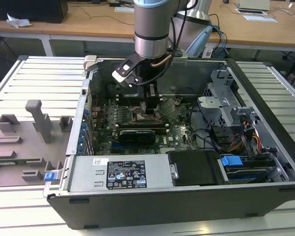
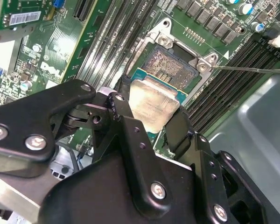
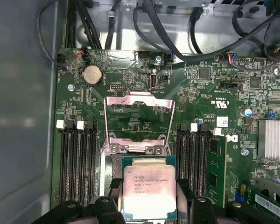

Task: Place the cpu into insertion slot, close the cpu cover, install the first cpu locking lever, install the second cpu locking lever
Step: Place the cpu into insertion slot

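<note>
A slatted metal table [image 1: 39, 73] is taking up the near part of the room, its pale ribs catching soft, even light. Beyond the table, a wooden desk [image 1: 83, 22] is standing on white legs [image 1: 47, 46] and carrying a dark box [image 1: 34, 10] and some crumpled paper [image 1: 15, 21]. Also beyond the table, toward the exterior view's right, another stretch of wooden desktop [image 1: 270, 32] is holding white sheets [image 1: 259, 18]. Dark floor [image 1: 2, 51] is showing between the table and the desk.

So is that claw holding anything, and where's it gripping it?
Yes: the gripper holds the cpu, its fingers pinching two opposite edges.
</note>
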